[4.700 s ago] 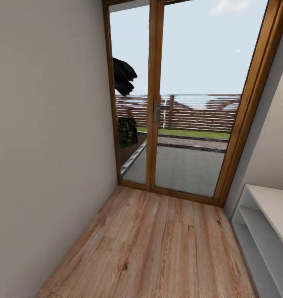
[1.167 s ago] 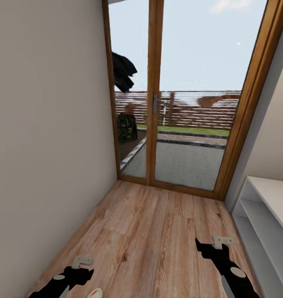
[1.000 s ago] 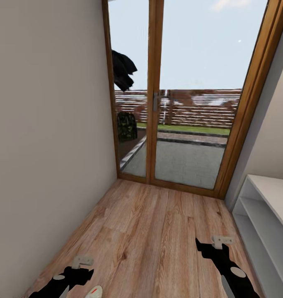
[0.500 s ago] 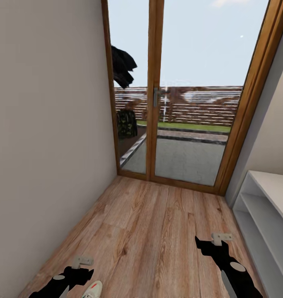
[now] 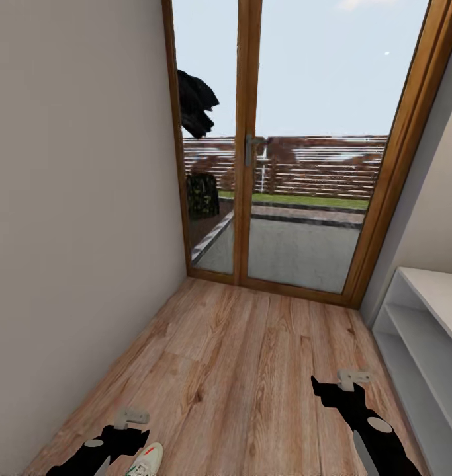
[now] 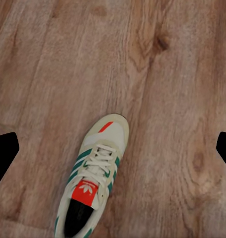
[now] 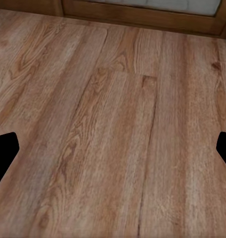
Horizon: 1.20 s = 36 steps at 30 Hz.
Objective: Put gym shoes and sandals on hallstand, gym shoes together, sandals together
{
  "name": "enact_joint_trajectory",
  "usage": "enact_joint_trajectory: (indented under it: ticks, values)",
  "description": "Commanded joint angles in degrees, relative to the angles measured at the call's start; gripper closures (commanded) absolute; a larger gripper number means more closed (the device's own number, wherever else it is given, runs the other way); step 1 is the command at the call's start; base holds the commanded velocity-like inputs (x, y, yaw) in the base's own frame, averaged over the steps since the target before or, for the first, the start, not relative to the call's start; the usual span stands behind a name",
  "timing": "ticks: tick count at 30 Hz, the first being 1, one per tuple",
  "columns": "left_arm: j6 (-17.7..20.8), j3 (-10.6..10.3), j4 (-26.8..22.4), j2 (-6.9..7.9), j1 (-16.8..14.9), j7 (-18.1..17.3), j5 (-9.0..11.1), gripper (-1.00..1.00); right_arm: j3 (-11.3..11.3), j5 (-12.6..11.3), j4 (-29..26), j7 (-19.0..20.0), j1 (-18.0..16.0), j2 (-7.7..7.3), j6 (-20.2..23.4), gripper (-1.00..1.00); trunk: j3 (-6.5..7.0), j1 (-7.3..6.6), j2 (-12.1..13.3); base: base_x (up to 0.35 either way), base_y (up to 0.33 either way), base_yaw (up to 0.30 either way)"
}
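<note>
One cream-white gym shoe with green stripes and a red tongue patch lies on the wood-plank corridor floor. In the left wrist view it sits below and between my spread black fingertips. In the head view only its toe shows, at the bottom edge beside my left gripper, which is open and hovers over it. My right gripper is open above bare planks. A light-grey low unit with two open shelf rows stands along the right wall. The other gym shoe and both sandals are out of view.
A glazed double door in a wooden frame closes the corridor's far end. A plain beige wall runs along the left side. The plank floor stretches between wall and shelf unit.
The whole picture has shifted a little, so the camera moved. More of the gym shoe's toe now shows at the bottom edge. Both grippers entered the head view since the earliest frame.
</note>
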Motion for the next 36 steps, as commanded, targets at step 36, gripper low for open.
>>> enact_joint_trajectory:
  ticks: [36]
  values:
    - [-12.5,-4.41,0.91,2.06,0.37,-0.29,-5.25,-1.0,-0.2,-0.79,-15.31,-0.02,-0.64,0.31,16.43,-1.0,-9.73,7.9,-14.48,0.0,0.0,0.042]
